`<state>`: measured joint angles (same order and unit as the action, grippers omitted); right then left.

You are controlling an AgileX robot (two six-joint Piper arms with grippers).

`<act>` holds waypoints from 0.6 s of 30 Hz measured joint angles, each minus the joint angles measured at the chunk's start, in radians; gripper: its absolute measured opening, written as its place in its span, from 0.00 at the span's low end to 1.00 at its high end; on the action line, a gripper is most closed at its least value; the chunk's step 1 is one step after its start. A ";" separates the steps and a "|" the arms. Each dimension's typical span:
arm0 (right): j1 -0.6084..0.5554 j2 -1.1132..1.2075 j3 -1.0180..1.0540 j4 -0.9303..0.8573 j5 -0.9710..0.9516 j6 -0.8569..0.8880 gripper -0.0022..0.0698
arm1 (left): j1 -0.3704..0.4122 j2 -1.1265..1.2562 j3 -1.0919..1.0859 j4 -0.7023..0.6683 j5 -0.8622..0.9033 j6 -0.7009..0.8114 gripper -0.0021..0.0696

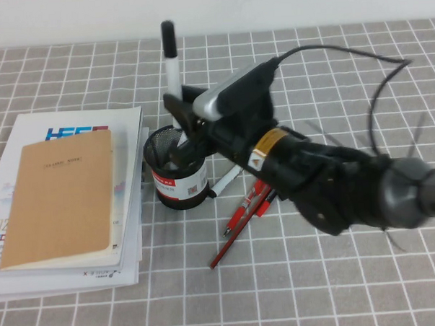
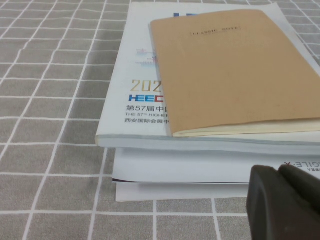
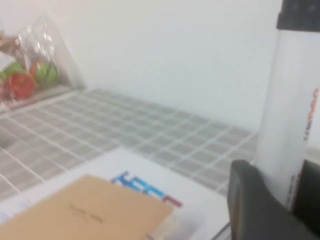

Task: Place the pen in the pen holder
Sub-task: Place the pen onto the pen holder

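Pen: upright, long axis vertical, black cap up, lower barrel clamped between fingers of right gripper, directly above pen holder near table centre. Right gripper: closed on barrel. Just right of holder: white marker, red pens lying flat. Toward left edge: brown notebook atop stacked booklets. Left gripper: low beside booklet stack; fingers closed.
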<state>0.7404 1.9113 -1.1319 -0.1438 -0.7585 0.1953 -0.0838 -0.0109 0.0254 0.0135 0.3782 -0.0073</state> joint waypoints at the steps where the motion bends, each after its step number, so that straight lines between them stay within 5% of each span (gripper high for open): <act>1: 0.000 0.029 -0.020 0.000 0.000 -0.001 0.19 | 0.000 0.000 0.000 0.000 0.000 0.000 0.02; 11: 0.005 0.107 -0.077 -0.002 0.066 0.003 0.22 | 0.000 0.000 0.000 0.000 0.000 0.000 0.02; 18: 0.005 0.107 -0.077 0.013 0.072 0.019 0.47 | 0.000 0.000 0.000 0.000 0.000 0.000 0.02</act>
<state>0.7456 2.0183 -1.2091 -0.1307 -0.6868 0.2144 -0.0838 -0.0109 0.0254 0.0135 0.3782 -0.0073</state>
